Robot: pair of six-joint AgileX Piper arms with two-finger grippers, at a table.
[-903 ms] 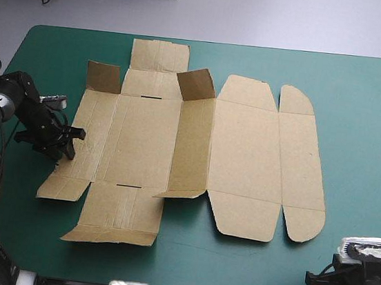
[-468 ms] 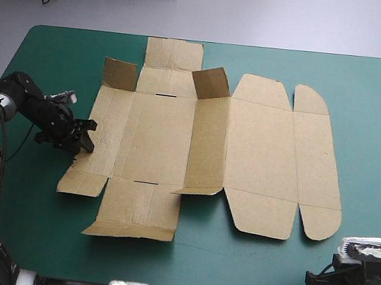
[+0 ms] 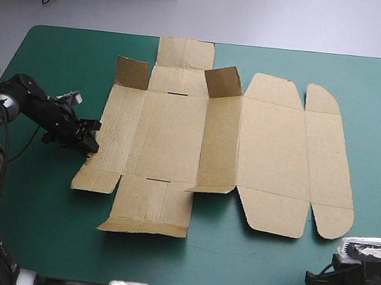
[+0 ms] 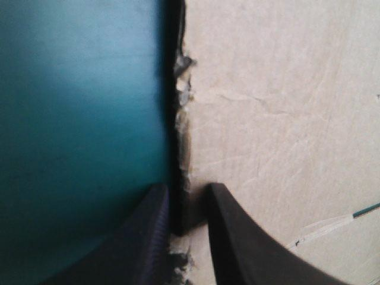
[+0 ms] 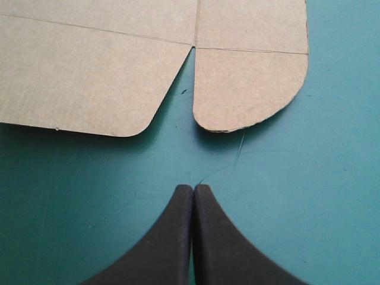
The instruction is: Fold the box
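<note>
The brown box (image 3: 225, 147) lies open and mostly flat in the middle of the teal-green table (image 3: 56, 49), and its long way runs from the left of the frame to the right. Two small flaps (image 3: 132, 73) stand up along its upper side. The left gripper (image 3: 90, 138) is at the left side of the frame, right on the box's left edge. Seen up close, it is part open astride that rough edge, and it pushes the box. The whole box lies to the right of it. The right gripper (image 5: 193, 189) is down at the lower right corner of the frame. It is pressed together with nothing in it, and it rests over bare table. The box's round corner flap (image 5: 249, 89) is just ahead of it, not touching. So the left arm is the one that pushes the box, and I think any pull or lift must start from that left edge
</note>
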